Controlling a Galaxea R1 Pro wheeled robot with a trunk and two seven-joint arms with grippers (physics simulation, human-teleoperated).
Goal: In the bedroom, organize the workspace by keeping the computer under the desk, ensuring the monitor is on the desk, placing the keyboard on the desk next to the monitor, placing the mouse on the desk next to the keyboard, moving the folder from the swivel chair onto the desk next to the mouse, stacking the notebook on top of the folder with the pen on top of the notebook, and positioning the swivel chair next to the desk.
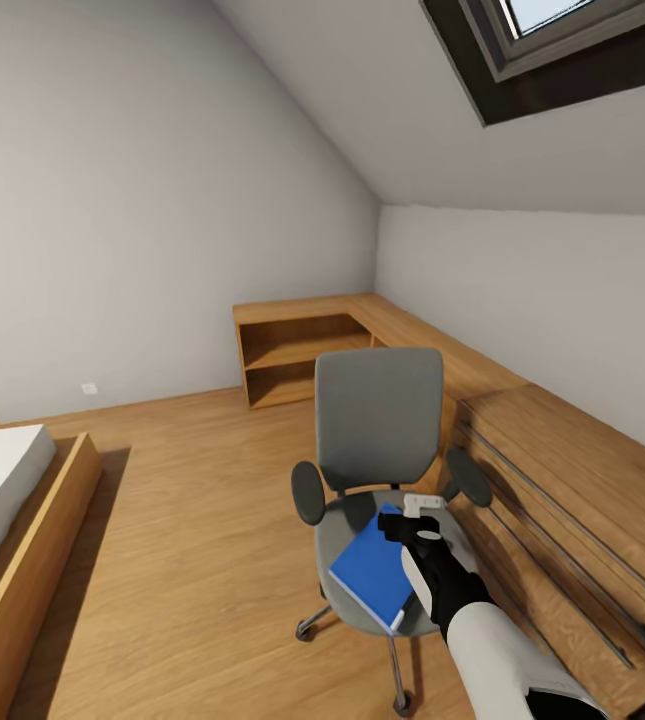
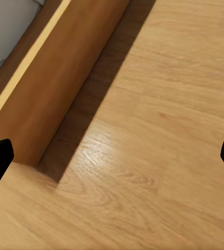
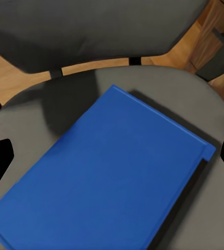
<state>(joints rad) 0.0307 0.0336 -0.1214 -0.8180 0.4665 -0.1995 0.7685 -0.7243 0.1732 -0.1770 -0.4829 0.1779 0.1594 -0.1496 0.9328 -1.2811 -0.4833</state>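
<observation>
- Bedroom floor (image 1: 202,470) of light wood planks ran under grey walls and a sloped ceiling with a dark-framed skylight (image 1: 562,50); a wooden bed frame (image 2: 65,78) lay ahead of the left fingers (image 2: 112,156), which were spread wide and held nothing.
- Swivel chair (image 1: 377,420), grey padded seat and back with black armrests on a castored metal base, stood just beside a light wooden drawer chest (image 1: 572,500); its seat lay directly below the right fingers (image 1: 417,518).
- Folder (image 3: 107,177), flat and bright blue, lay askew on the seat between the two right fingertips, one corner pointing toward the backrest; a thin pale page edge showed along one side in the head view.
- Right fingers were spread wide around nothing, hovering above the folder's upper corner.
- Judgement: a flat folder on soft padding gives little to bite, so the fingers would do best to come down at an edge or corner that overhangs or lifts from the cushion, one fingertip slipping under, then close firmly and lift level so it does not swing or slide off.
</observation>
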